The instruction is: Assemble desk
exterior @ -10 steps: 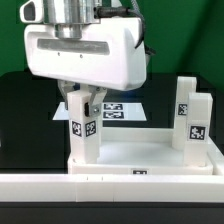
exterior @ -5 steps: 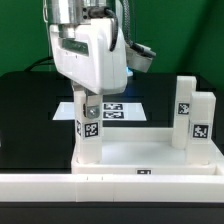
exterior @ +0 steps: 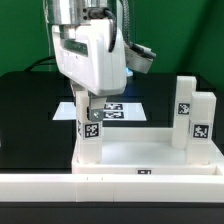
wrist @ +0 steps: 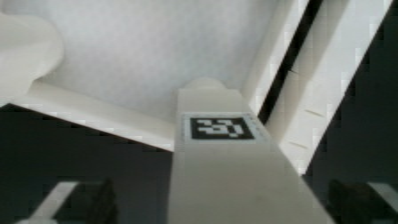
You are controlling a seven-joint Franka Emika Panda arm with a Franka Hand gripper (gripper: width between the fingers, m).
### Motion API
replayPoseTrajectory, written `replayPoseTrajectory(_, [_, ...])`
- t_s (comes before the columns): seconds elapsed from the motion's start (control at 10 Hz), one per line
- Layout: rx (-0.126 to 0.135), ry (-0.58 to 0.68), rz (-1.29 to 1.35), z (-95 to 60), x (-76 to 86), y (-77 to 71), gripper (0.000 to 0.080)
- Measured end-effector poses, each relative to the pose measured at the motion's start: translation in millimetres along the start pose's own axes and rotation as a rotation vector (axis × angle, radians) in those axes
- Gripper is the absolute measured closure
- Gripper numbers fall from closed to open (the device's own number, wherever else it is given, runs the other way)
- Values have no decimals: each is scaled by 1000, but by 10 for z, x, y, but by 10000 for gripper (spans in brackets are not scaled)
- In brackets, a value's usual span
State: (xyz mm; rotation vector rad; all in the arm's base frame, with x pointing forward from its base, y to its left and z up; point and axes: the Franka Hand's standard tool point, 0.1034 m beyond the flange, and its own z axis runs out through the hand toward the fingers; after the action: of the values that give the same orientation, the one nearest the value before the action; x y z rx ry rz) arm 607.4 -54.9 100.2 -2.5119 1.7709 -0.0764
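The desk [exterior: 140,155] lies upside down on the black table [exterior: 25,110], its flat top down and close to the long white border wall [exterior: 110,185] that runs along the table's near edge; I will place everything against that top. Going from the exterior view's left to its right: at the top's left corner a leg [exterior: 90,128] stands upright in its socket, its tag facing the camera. My gripper [exterior: 89,106] hangs straight above that leg, fingers down either side of its upper end. In the wrist view the same leg [wrist: 228,160] runs up the middle, and each dark fingertip [wrist: 80,200] stands off from its sides with a gap showing, so I judge my jaws parted and holding nothing, though they bracket the leg closely. Behind the top, on the table, lies the marker board [exterior: 115,108], partly hidden by my body. At the top's right end two more legs [exterior: 192,112] stand upright close together, one just behind the other.

As far as I can see, four legs are up. Whether each is screwed fully home I cannot tell from here. The fourth leg shows at the left edge of the wrist view; in the exterior view the far left corner is hidden behind me.
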Motion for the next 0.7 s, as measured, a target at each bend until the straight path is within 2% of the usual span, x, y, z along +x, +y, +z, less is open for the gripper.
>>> replayPoseTrajectory(0.1, [1,0,-75,1,-12,-9,168])
replayPoseTrajectory(0.2, [3,1,-160,2,-21,-17,155])
replayPoseTrajectory(0.7, [3,0,-551,5,-63,-41,151])
